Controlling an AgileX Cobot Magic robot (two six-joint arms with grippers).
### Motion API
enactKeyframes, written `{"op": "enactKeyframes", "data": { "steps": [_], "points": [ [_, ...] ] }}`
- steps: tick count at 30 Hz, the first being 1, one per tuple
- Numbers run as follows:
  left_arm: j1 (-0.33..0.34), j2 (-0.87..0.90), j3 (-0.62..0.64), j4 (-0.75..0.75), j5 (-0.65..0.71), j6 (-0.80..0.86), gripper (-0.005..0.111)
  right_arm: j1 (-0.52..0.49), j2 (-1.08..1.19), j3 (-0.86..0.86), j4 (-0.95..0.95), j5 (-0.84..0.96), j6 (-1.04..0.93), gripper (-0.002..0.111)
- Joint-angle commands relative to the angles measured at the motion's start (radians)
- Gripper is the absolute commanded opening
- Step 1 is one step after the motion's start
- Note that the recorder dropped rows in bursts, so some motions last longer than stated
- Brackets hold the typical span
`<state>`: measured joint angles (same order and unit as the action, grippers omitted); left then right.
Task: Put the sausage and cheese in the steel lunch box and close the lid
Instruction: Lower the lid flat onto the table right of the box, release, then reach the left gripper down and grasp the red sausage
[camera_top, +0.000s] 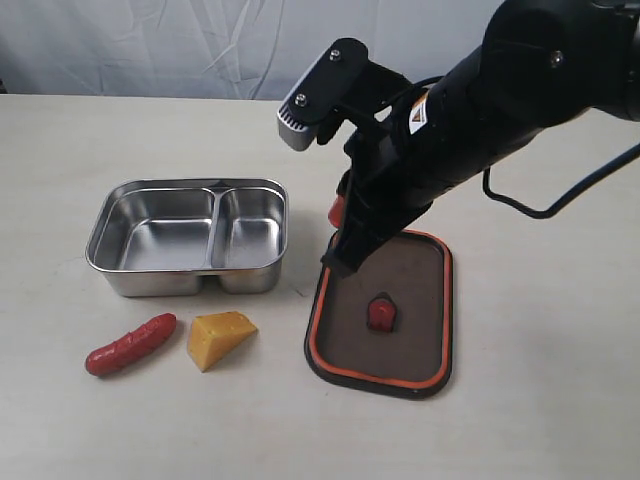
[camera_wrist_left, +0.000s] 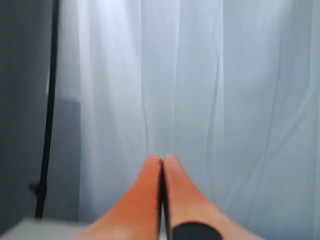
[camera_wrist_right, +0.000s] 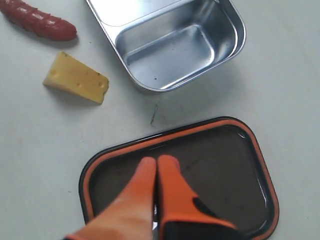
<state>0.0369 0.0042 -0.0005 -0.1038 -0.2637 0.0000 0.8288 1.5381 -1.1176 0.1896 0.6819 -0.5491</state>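
Steeply angled down, my right gripper (camera_wrist_right: 156, 162) hangs over the lid (camera_wrist_right: 220, 160), fingers (camera_wrist_right: 172, 187) together, empty; my left gripper (camera_wrist_left: 162, 161) likewise pressed together

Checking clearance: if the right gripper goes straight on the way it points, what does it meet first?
Probably the lid: the shut right gripper aims at its dark upturned face, near one edge. How much gap lies between them is unclear.

The exterior camera looked down at an angle over the whole table (camera_top: 560, 400). The right wrist camera hung close above the lid (camera_wrist_right: 215, 165) and steel lunch box (camera_wrist_right: 170, 50), both shared with it. The left wrist camera faced a white curtain (camera_wrist_left: 225, 100)
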Motion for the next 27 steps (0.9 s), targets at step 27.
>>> {"op": "enactKeyframes", "data": {
  "steps": [27],
  "points": [
    [0.001,1.283,-0.840,-0.263,1.259,0.429,0.000,-0.002,-0.009,0.001,-0.075,0.000,0.106,0.000]
  ]
}}
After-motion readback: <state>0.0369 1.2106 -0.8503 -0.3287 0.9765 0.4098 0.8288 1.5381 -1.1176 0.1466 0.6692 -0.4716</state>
